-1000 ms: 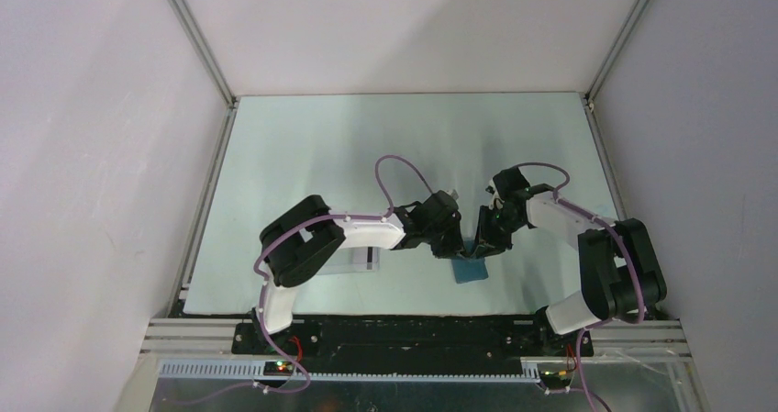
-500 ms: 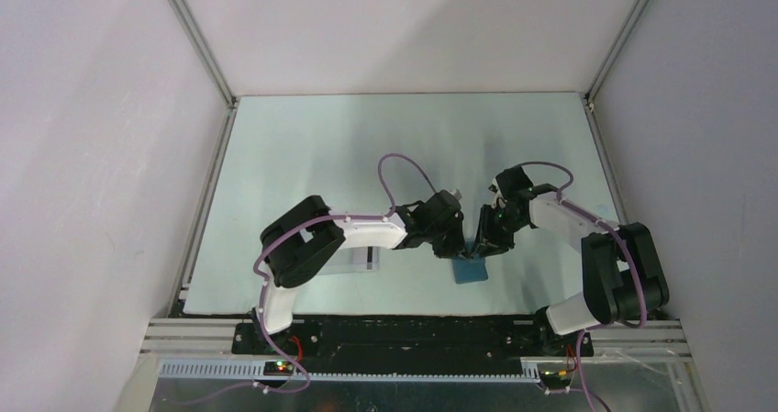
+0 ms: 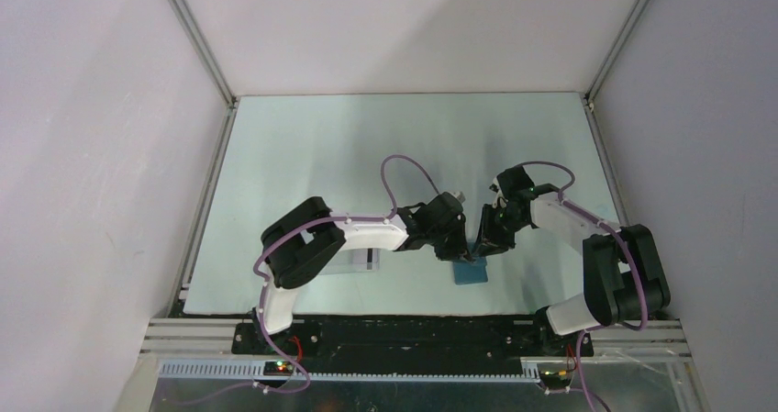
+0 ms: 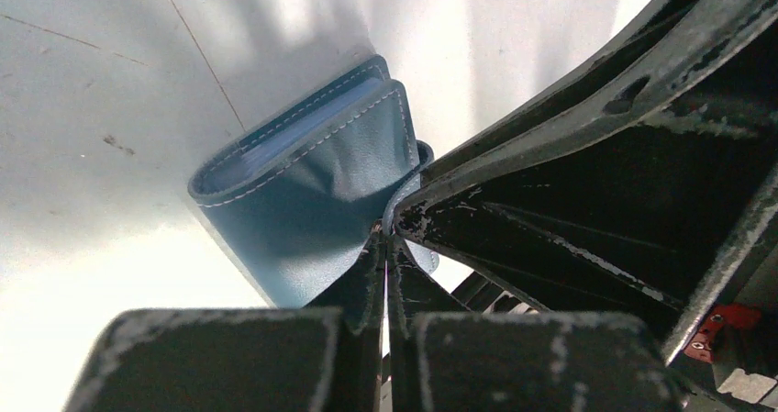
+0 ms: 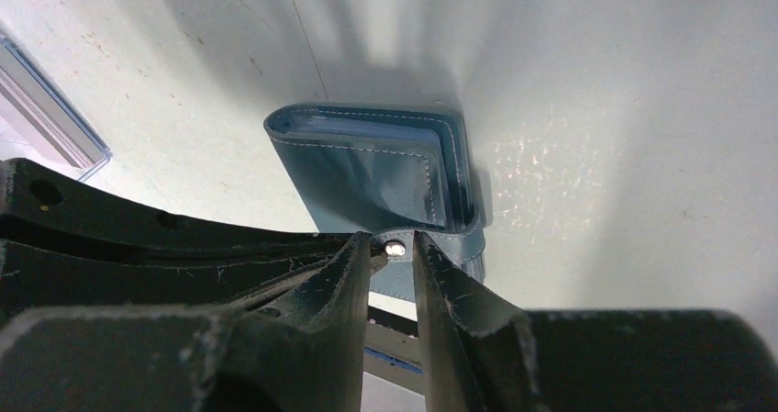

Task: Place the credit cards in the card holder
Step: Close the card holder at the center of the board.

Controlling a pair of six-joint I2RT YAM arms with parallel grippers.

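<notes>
card holder [image 3: 472, 271], teal-blue and folded, lies on the pale table [image 3: 367, 146] near its front edge, a little right of centre, right under the tips of both arms. in the left wrist view the card holder [image 4: 303, 187] shows its stitched cover, with bluish inner layers stacked along the upper edge. in the right wrist view the card holder [image 5: 367, 169] lies with its cover bowed up slightly.

the left gripper [image 3: 458, 250] reaches in from the left. in its own camera the left gripper [image 4: 385, 247] is clenched, its two fingers pressed almost flat together, and their tips nip the curled edge of the clasp tab [image 4: 408, 187].

the right gripper [image 3: 478, 247] comes down from the right, its tip just beside the left one. seen from its wrist, the right gripper [image 5: 393, 245] has its jaws a narrow gap apart, with the tab's metal snap [image 5: 395, 247] showing between them. whether those fingers press on the tab or only straddle it, i cannot tell.

a clear plastic box [image 3: 360, 261] sits on the table under the left forearm, apart from the card holder, and its corner [image 5: 50, 109] shows at the left edge of the right wrist view.
</notes>
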